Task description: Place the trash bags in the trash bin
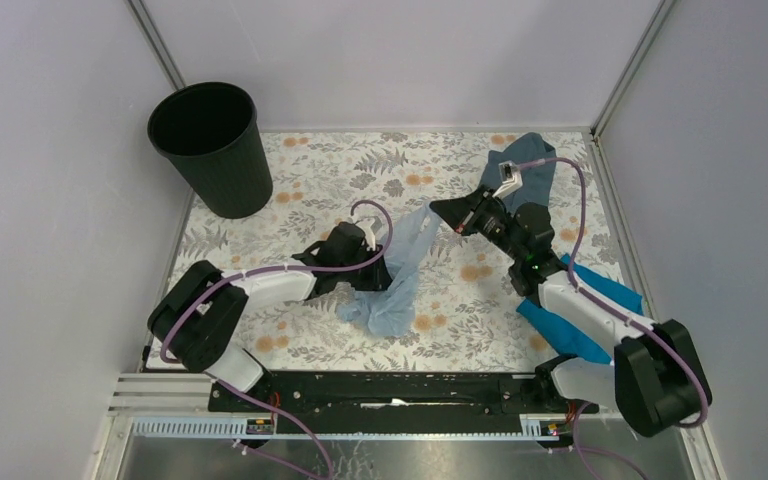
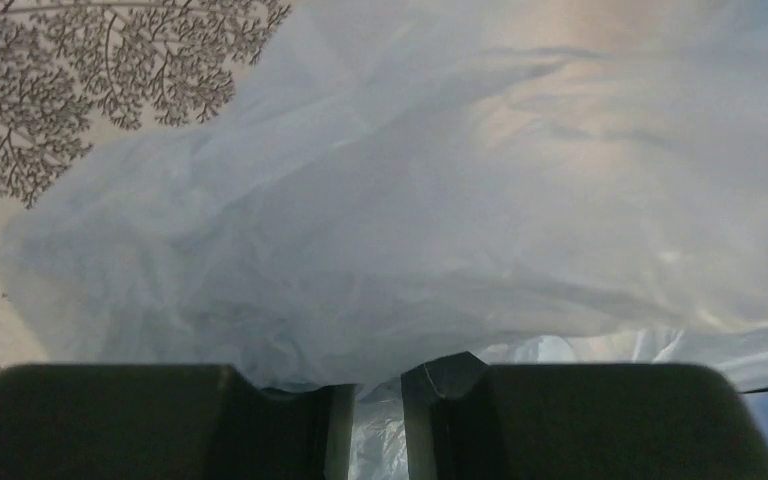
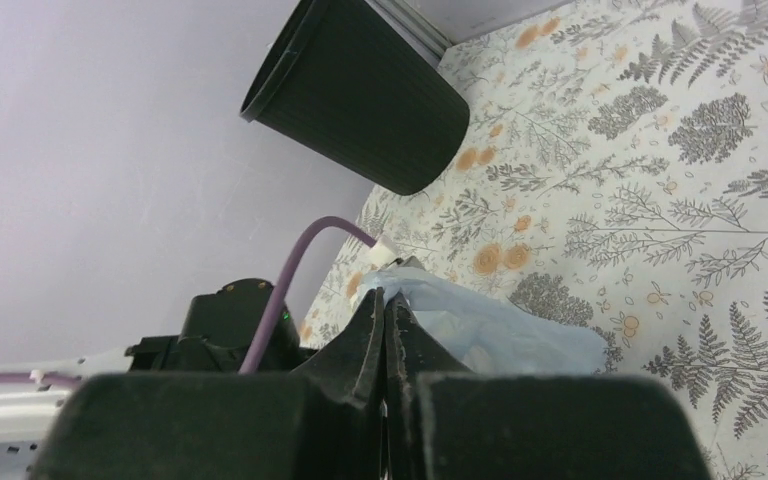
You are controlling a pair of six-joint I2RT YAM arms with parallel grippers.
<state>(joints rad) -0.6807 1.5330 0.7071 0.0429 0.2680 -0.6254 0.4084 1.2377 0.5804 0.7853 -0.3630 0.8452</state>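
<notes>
Right tool (image 1: 437,210) was clamped tight, jaws together, and it had a pinch of the trash bag (image 1: 392,300) at its very tip. In the right wrist view the closed tool (image 3: 386,300) met the pale blue film (image 3: 490,335) right where the fingers ended. From that pinch the bag ran down and toward the near edge as a stretched strip, and it pooled in a crumpled heap on the surface (image 1: 310,200) about the middle, nearer the near edge than the far one.

Left tool (image 1: 384,268) sat low against the left side of that heap. Up close, the tool (image 2: 375,378) had its jaws drawn in to a narrow slit with film bunched over the tips and hanging in the gap. Whether they were biting down on it, I could not tell. The bag (image 2: 410,200) filled nearly all of that view, with a bit of patterned surface (image 2: 20,120) showing at the left.

Further out, the trash bin (image 1: 230,180) stood upright at the far left corner, well apart from the bag and both tools, its ribbed wall (image 3: 370,110) plain in the right wrist view. A grey-blue cloth (image 1: 530,165) lay at the far right corner, just behind the right tool. A bright blue cloth (image 1: 600,285) lay along the right edge, partly under the right arm.
</notes>
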